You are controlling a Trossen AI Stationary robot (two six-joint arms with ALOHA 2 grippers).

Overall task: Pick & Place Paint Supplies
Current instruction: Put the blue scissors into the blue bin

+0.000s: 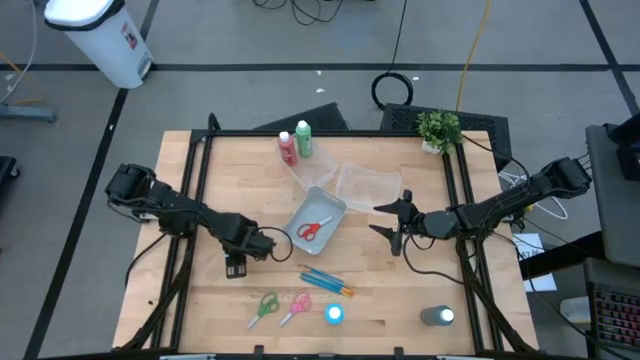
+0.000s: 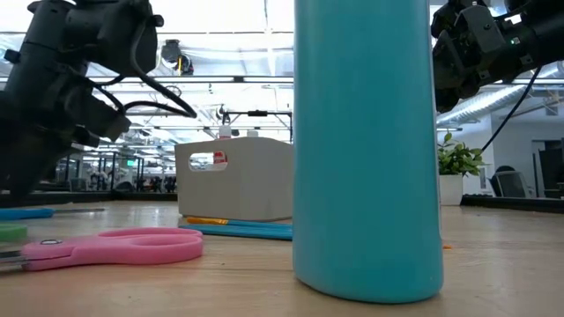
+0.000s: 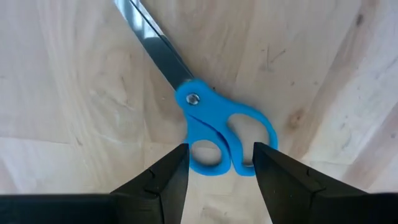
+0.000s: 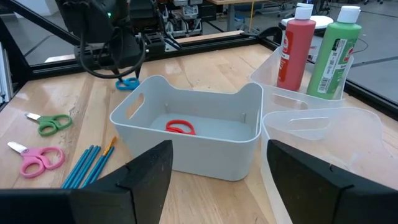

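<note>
Hovering left of centre in the overhead view, the left gripper (image 3: 216, 163) stands with fingers apart astride the blue scissors (image 3: 214, 127), lying flat on the table (image 1: 200, 320), so I'd say the pick is in hand and next calls for lowering and closing on the handles, while the right gripper (image 1: 393, 224) waits open mid-right.

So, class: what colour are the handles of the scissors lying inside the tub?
Red scissors, clearest in the right wrist view.
</note>
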